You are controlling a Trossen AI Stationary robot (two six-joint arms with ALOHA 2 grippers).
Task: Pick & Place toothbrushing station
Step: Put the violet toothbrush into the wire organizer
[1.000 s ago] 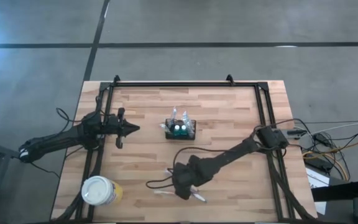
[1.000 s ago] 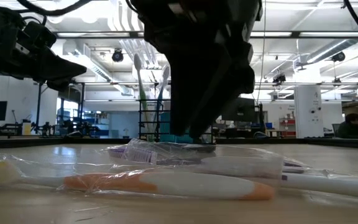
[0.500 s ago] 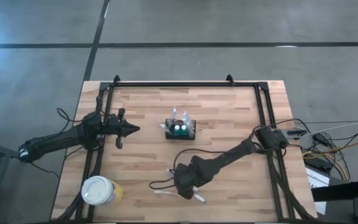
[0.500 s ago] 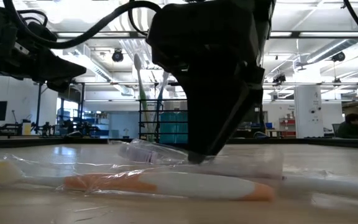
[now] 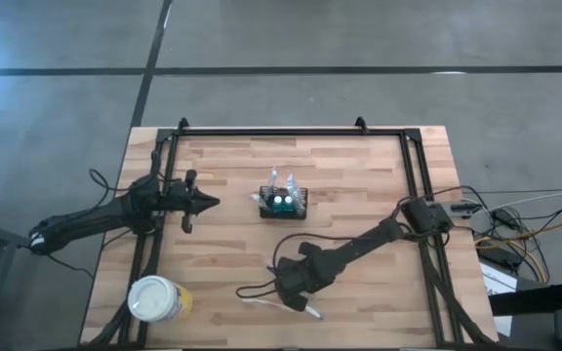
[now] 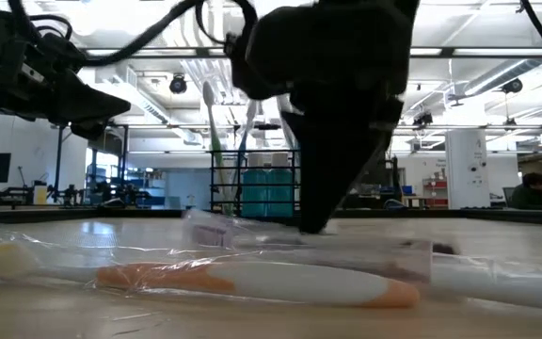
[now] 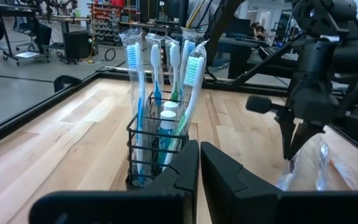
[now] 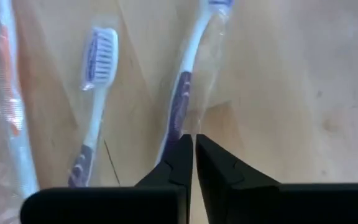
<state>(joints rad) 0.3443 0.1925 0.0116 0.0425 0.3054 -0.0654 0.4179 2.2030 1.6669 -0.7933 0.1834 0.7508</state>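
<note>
Since the earlier frame, I am seeing the right gripper (image 8: pixel 194 144) closing on a wrapped purple toothbrush (image 8: pixel 182 99). Left gripper (image 7: pixel 199 154) is hovering closed beside the caddy (image 7: pixel 156 146).

Big open lab or workshop hall. Grey concrete floor (image 5: pixel 310 39) with dark seams around a butcher-block tabletop (image 5: pixel 359 195). Exposed ceiling pipes (image 6: pixel 139 108) and strip lights overhead; white columns (image 6: pixel 461 165), equipment racks (image 7: pixel 107 15) and distant workstations.

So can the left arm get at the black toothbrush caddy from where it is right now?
Probably yes. The left gripper, shut, hangs beside the caddy pointing at it, with only bare table between them. The right gripper is down among the wrapped toothbrushes, out of the way.
</note>
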